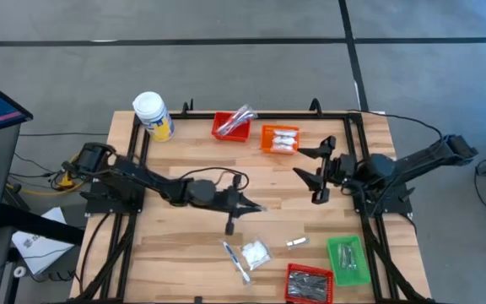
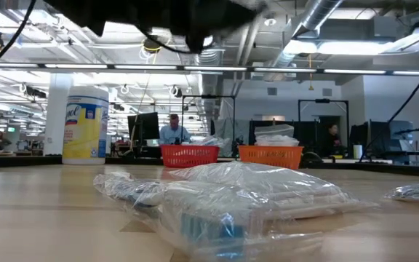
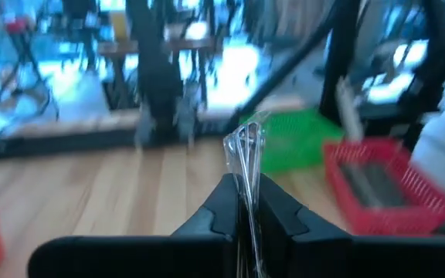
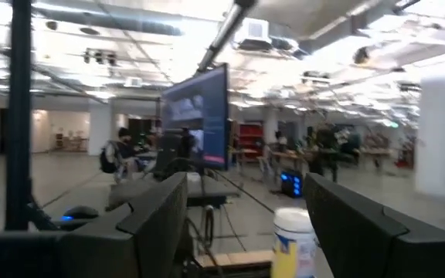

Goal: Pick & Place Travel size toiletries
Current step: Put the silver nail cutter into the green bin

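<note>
High view: the left gripper (image 1: 258,207) sits at mid-frame over the wooden table (image 1: 184,253), its fingers pressed together on a thin clear-wrapped stick (image 3: 245,150) that pokes out past the tips. In the left wrist view the two dark fingers (image 3: 224,202) meet with the crinkled, glinting wrapper caught between them, its free end fanning out above the tips at frame centre.

The right gripper (image 1: 321,166) waits at the centre right of the high view, fingers spread wide and holding nothing; the right wrist view shows an open gap between them, with the white-lidded jar (image 4: 295,241) at lower centre.

Other toiletries lie in the lower middle of the high view: a white wrapped packet (image 1: 255,252) beside a slim silvery stick (image 1: 235,261), and a small silver tube (image 1: 297,243) to their right. Near the top edge of the table, a red basket (image 1: 230,127) and an orange basket (image 1: 279,139) each contain wrapped items. At lower right stand a green basket (image 1: 348,257) and another red basket (image 1: 310,283).
</note>
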Robot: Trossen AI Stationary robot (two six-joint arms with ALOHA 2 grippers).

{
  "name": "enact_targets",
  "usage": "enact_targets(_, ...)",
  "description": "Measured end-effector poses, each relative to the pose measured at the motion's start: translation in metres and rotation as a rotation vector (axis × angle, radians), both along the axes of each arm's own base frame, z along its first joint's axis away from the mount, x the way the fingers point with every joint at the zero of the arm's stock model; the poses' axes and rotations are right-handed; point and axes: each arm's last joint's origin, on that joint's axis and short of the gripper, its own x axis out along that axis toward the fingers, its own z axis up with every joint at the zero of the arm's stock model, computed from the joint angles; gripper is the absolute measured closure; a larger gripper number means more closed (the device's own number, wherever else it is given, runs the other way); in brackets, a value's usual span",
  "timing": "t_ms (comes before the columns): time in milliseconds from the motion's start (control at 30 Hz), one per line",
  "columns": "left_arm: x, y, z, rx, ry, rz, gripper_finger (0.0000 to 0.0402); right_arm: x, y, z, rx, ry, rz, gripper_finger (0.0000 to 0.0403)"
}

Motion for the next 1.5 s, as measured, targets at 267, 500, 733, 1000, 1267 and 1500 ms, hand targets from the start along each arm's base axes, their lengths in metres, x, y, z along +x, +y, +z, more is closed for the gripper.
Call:
enact_targets(267, -0.027, -0.012, 0.067, -0.109, -0.329, -0.099, 0.0393, 0.018, 0.009, -0.006, -0.104, -0.065, 0.053, 0.0147)
enact_targets(500, -0.048, -0.024, 0.093, -0.135, -0.418, -0.12, 0.0393, 0.036, 0.021, -0.017, -0.166, -0.136, 0.168, 0.0147)
enact_targets(733, -0.047, -0.038, 0.089, -0.08, -0.472, -0.22, 0.0393, 0.068, 0.041, -0.02, -0.311, -0.103, 0.215, 0.0147)
enact_targets(1000, -0.047, -0.041, 0.087, -0.059, -0.469, -0.233, 0.0393, 0.114, 0.062, -0.035, -0.317, -0.028, 0.243, 0.0147)
enact_targets(1267, -0.053, -0.053, 0.087, 0.039, -0.482, -0.156, 0.0393, 0.134, 0.068, -0.038, -0.257, 0.031, 0.249, 0.0147)
enact_targets(1500, -0.056, -0.059, 0.086, 0.121, -0.469, -0.043, 0.0393, 0.145, 0.065, -0.037, -0.257, 0.148, 0.253, 0.0147)
